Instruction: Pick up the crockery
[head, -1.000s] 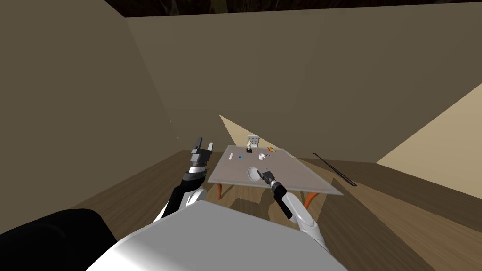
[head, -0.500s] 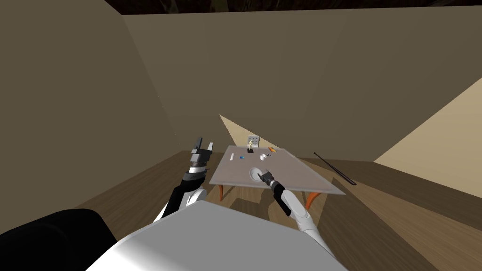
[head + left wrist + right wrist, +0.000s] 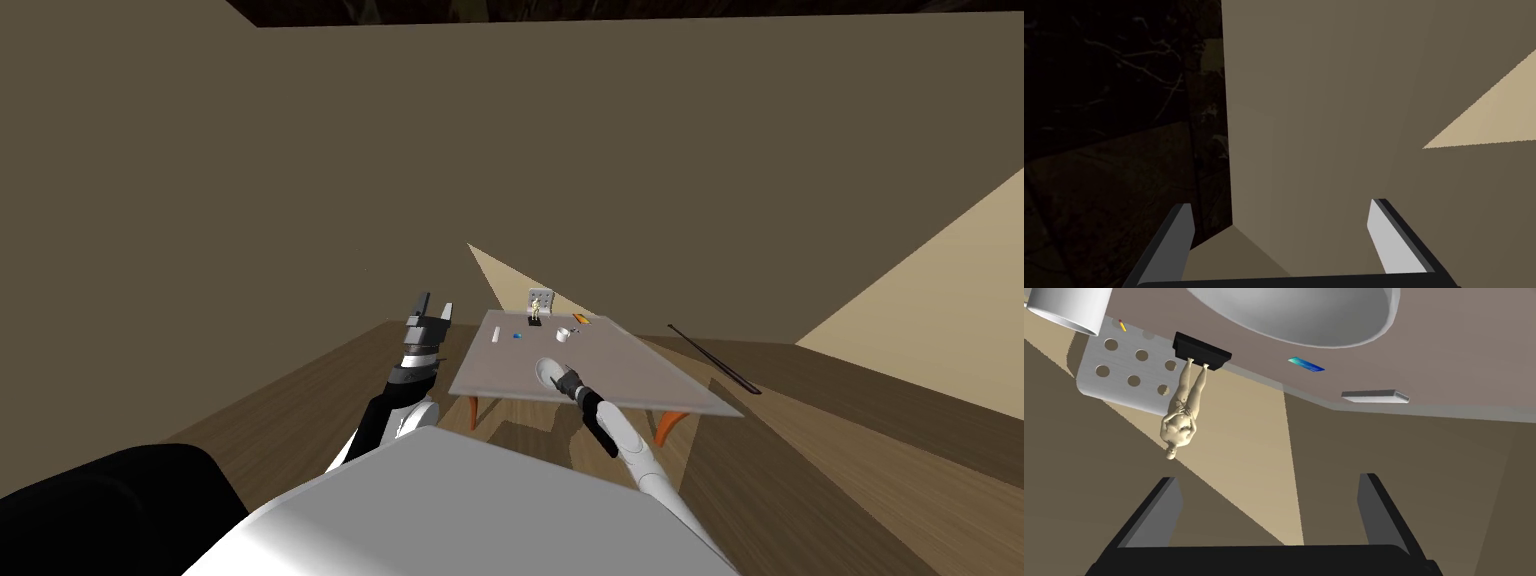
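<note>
Reaching: right gripper point(image 3: 1269, 508) spread, empty, at white dish point(image 3: 1304, 313) on table point(image 3: 640, 370) | advice: straddle rim squarely before closing | contact: unclear | left gripper point(image 3: 1279, 225) spread, aside.

The left gripper point(image 3: 1279, 210) and right gripper point(image 3: 1268, 480) are each formed of two grey blades set on a dark box.

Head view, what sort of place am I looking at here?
Probably a sparsely furnished room in a house, perhaps a living or dining room: a table on orange legs bears a white plate and a small figurine, and it stands on a wooden plank floor by plain brown walls.
</note>
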Controlling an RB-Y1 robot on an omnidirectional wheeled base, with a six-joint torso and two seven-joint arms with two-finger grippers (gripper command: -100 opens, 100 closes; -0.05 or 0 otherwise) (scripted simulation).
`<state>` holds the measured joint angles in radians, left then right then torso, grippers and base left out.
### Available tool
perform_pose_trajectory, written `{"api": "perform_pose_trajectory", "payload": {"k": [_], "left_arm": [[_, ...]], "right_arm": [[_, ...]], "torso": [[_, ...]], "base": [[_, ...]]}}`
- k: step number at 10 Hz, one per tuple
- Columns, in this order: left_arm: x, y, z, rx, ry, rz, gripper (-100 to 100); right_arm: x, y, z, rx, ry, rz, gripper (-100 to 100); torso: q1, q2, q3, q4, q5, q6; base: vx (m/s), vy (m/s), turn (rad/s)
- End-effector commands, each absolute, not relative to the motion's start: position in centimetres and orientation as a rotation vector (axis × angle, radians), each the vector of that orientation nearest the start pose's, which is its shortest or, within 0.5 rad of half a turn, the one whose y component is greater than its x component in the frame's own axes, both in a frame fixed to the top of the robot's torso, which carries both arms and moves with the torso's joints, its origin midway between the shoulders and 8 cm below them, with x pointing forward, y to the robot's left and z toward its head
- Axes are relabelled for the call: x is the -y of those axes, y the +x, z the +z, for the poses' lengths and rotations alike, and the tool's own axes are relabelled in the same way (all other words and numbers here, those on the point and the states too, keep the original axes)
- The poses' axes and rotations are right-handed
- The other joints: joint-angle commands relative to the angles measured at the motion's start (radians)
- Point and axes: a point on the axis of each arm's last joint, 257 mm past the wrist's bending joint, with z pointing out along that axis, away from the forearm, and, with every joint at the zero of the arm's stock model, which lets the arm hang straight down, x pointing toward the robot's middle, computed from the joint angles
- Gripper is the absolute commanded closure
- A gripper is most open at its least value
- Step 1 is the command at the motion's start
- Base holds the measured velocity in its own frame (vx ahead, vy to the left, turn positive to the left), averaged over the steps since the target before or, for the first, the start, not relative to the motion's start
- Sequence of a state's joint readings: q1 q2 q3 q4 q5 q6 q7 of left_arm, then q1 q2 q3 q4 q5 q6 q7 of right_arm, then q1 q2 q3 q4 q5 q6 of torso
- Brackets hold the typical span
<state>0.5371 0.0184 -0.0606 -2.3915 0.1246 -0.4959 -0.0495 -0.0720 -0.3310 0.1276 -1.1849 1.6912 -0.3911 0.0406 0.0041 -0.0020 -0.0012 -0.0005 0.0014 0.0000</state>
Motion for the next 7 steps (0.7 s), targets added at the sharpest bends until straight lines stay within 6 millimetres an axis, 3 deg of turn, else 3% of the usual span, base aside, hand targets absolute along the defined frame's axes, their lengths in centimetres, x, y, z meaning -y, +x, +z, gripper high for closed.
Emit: {"api": "perform_pose_trajectory", "payload": {"k": [1, 7], "left_arm": [[-27.3, 32.0, 6.0, -0.514, -0.656, -1.402, 0], [-27.3, 32.0, 6.0, -0.514, -0.656, -1.402, 0]], "right_arm": [[22.8, 48.8, -42.2, -1.931, -0.800, 0.009, -100], [24.7, 48.5, -45.4, -1.983, -0.959, -0.085, -100]], "torso": [[0.000, 0.000, 0.000, 0.000, 0.000, 0.000], [-0.003, 0.000, 0.000, 0.000, -0.001, 0.000]], "base": [[0.002, 0.032, -0.005], [0.011, 0.038, 0.004]]}}
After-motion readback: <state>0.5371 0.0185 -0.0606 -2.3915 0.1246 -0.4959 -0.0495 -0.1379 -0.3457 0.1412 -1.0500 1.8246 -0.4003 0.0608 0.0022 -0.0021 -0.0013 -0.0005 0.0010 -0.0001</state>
